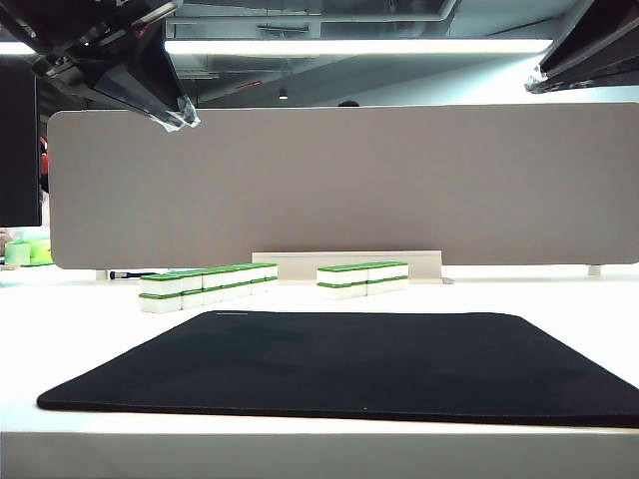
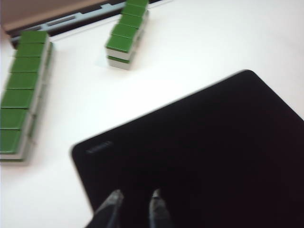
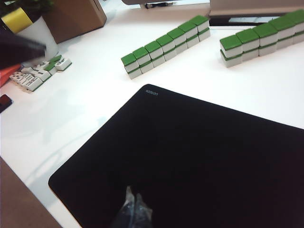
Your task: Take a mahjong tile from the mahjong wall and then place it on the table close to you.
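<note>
The mahjong wall stands in two green-topped, two-high rows behind the black mat: a left row (image 1: 205,283) and a right row (image 1: 361,277). Both rows show in the left wrist view (image 2: 23,95) (image 2: 126,33) and in the right wrist view (image 3: 164,45) (image 3: 263,35). My left gripper (image 2: 136,198) hangs high over the mat's corner, its fingers slightly apart with nothing between them. It is at the upper left in the exterior view (image 1: 183,114). My right gripper (image 3: 133,198) hovers over the mat with its tips pressed together, empty. The white table (image 1: 90,329) surrounds the mat.
The black mat (image 1: 339,364) covers the table's near middle. A grey divider panel (image 1: 339,185) closes the back. Loose face-up tiles (image 3: 40,73), a white pot (image 3: 35,31) and a cardboard box (image 3: 76,16) sit off beyond the left row.
</note>
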